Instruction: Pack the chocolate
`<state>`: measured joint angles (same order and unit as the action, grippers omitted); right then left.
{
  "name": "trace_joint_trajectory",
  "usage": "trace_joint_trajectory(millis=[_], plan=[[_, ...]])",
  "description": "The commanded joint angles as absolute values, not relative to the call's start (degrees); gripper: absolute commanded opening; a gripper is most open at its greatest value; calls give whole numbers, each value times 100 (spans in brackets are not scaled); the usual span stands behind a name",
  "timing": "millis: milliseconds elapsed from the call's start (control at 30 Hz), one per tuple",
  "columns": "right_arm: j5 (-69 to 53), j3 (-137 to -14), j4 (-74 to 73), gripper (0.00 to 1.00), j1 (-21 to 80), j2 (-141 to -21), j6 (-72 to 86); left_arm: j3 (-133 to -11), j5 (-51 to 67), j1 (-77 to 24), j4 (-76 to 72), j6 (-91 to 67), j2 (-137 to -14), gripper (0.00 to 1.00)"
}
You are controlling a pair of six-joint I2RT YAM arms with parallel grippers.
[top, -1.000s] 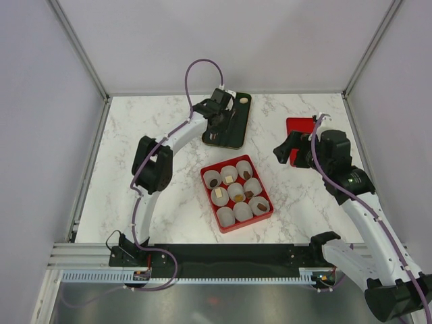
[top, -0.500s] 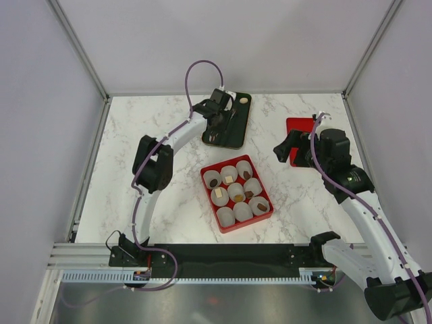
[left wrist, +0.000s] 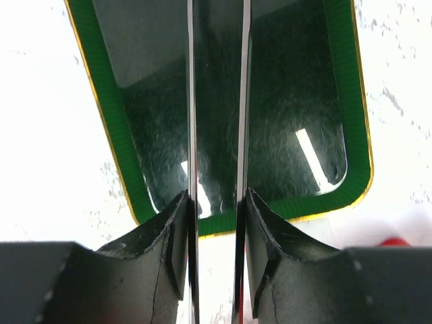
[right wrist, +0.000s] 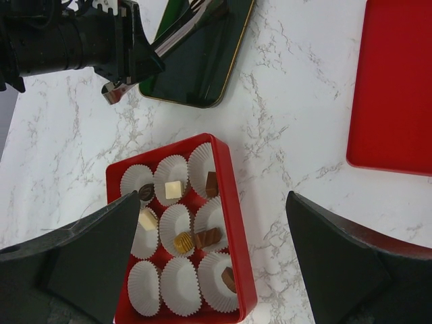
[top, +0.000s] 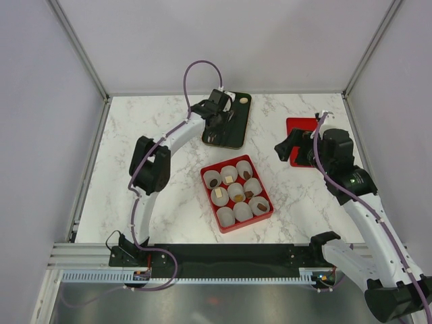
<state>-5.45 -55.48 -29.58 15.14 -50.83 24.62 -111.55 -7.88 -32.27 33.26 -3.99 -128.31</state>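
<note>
Well, nearest the arms, the box (right wrist: pixel 233 202) is almost full. Seven of its nine cups (right wrist: pixel 181 277) hold chocolate (right wrist: pixel 173 190), and the two at its near left corner are bare. Just past it on the right, the right gripper (top: pixel 289 147) hangs wide open with nothing in it, close to the lid (right wrist: pixel 398 88).

Farther back, the left gripper (left wrist: pixel 216 194) is over the tray (left wrist: pixel 297 121), with its long blades (left wrist: pixel 191 101) a narrow gap apart. Their tips are out of sight, so I cannot tell whether they pinch anything. A tan piece (top: pixel 242 100) lies at the tray's far corner.

My guess is that two cups are left to fill, then the lid goes on.

The table (top: pixel 304 202) is white marble. Beyond it are plain pale walls (top: pixel 236 47) and metal posts (top: pixel 79 50).
</note>
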Motion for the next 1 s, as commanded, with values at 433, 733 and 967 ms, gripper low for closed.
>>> trace_joint_trajectory(millis=[433,733,967], plan=[[-650,-5774,-2962,98,1503,-4676,2417,-9598,-941,-3550,4165,-553,-10154,39],[-615,-5643,-3146,98,1503,-4430,2382,-8825,-519,-4622,5404,-957,-8817,38],[-519,-5590,-3296,98,1503,-4403,2241,-8113,-158,-5361,5721,-1362,-7902,38]])
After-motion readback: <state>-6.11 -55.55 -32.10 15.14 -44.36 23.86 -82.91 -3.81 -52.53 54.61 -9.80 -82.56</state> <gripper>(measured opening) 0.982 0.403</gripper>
